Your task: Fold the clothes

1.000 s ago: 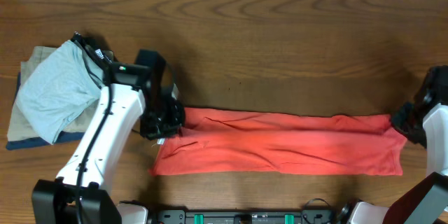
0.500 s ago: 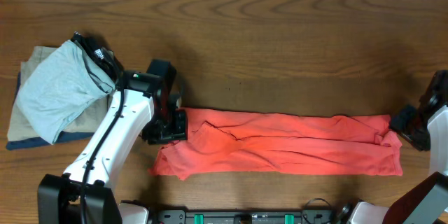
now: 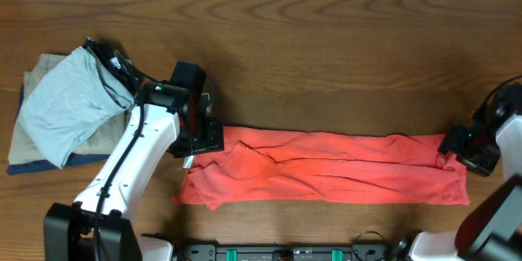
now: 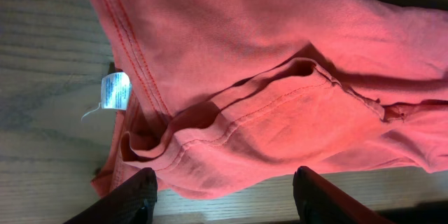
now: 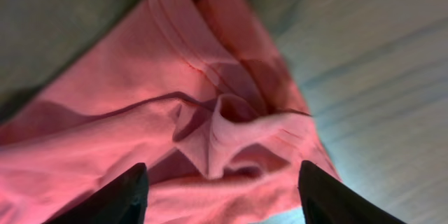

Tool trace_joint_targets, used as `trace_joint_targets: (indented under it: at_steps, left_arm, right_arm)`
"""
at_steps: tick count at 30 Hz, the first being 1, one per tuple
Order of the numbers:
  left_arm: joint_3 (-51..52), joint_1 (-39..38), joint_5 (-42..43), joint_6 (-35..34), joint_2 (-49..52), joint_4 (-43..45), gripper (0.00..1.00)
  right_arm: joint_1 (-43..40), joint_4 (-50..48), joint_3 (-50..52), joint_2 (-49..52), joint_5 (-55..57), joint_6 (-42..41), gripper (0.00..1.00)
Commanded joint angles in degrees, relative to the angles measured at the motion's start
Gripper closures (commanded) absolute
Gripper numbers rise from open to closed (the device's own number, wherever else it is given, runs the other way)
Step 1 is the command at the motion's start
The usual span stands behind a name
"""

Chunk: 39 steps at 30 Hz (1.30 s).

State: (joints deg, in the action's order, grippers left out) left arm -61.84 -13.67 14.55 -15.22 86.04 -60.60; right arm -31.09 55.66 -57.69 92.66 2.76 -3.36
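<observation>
The left arm (image 3: 151, 134) is a smooth white shell with a thin black cable (image 3: 118, 159) running along it, ending in a boxy black wrist block (image 3: 192, 122). The right arm (image 3: 510, 134) is likewise white with a black end, and each wrist view shows blunt, dark, matte fingers (image 4: 129, 196) (image 5: 119, 196)

T-shirt (image 3: 326, 167) centre, folded garments (image 3: 61, 114) far left

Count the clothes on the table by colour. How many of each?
coral-red T-shirt: 1
light grey-blue garment: 1
tan garment: 1
navy garment: 1
Total: 4
</observation>
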Motion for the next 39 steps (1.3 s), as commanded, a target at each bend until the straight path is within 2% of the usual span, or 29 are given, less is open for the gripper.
trace_joint_targets:
  at_steps: [1,9,16,24,26,28,29,32,35,39]
  left_arm:
    - [-0.09,-0.07,-1.14,-0.72,-0.33,-0.09,0.36]
    - [-0.09,-0.07,-1.11,-0.72,-0.33,-0.11,0.36]
    - [-0.09,-0.07,-1.11,-0.72,-0.33,-0.09,0.35]
    - [-0.09,-0.07,-1.11,-0.74,-0.33,-0.11,0.35]
    - [-0.09,-0.07,-1.11,-0.74,-0.33,-0.11,0.35]
    - [-0.09,-0.07,-1.11,-0.74,-0.33,-0.11,0.35]
    - [-0.09,-0.07,-1.11,-0.74,-0.33,-0.11,0.35]
    - [-0.09,-0.07,-1.11,-0.74,-0.33,-0.11,0.35]
    - [-0.09,-0.07,-1.11,-0.74,-0.33,-0.09,0.35]
    - [-0.09,-0.07,-1.11,-0.74,-0.33,0.11,0.35]
  right_arm:
    - [-1.53,0.04,-0.20,4.42,1.11,3.72,0.30]
    - [-4.66,-3.02,-0.20,11.17,2.99,3.67,0.28]
    - [-4.74,-5.99,-0.20,12.35,3.23,4.46,0.28]
    - [-4.90,-9.90,0.20,12.35,2.01,4.72,0.36]
    - [-4.92,-11.26,0.44,12.35,-0.52,4.72,0.47]
    - [-4.90,-12.48,0.44,12.35,-1.75,4.72,0.73]
    - [-4.90,-12.81,0.42,12.35,-1.75,4.70,0.82]
    - [-4.92,-13.07,0.28,12.35,-1.68,4.70,0.99]
    - [-4.90,-11.67,-1.79,12.17,-1.51,4.52,0.99]
    - [-4.90,-4.68,-9.79,11.47,-1.95,1.44,0.99]
